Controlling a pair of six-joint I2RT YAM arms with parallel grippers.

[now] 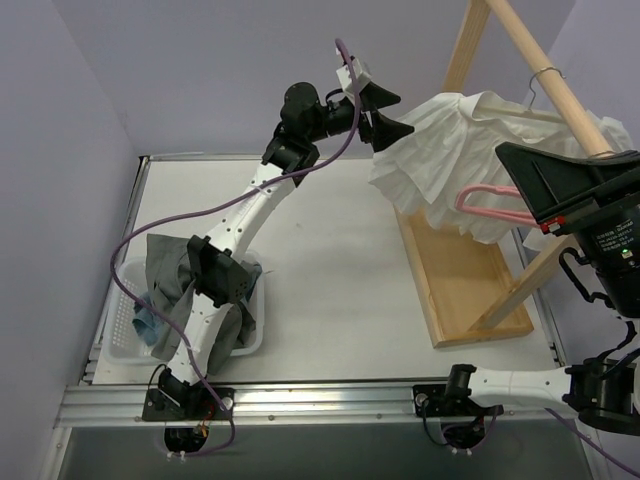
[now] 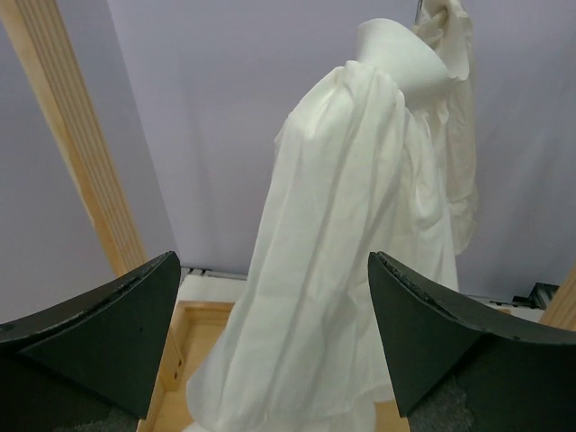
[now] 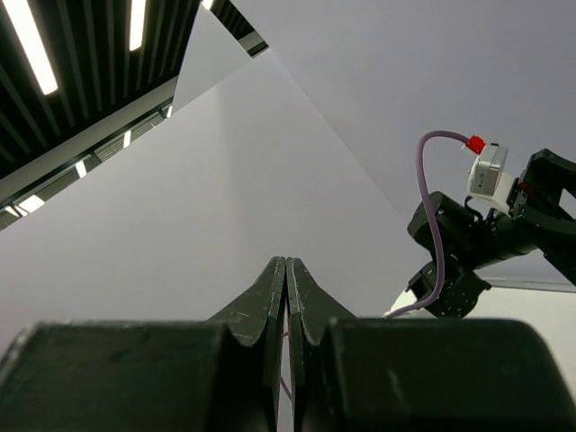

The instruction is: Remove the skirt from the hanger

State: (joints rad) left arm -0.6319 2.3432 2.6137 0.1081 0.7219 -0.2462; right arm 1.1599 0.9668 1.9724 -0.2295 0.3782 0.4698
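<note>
A white skirt (image 1: 455,160) hangs bunched on a pale hanger (image 1: 490,205) from the wooden rail (image 1: 555,85) of a rack at the right. My left gripper (image 1: 388,112) is open, raised at the skirt's left edge, jaws facing the cloth. In the left wrist view the skirt (image 2: 351,243) hangs straight ahead between my open fingers (image 2: 99,333), not touching them. My right gripper (image 3: 286,270) is shut and empty, pointing up at the wall; its body (image 1: 570,185) sits raised in front of the rack's right side.
The rack's wooden base tray (image 1: 465,285) lies on the table at right, with its slanted posts (image 1: 465,45). A white basket (image 1: 135,320) with grey and blue clothes stands at front left, under the left arm.
</note>
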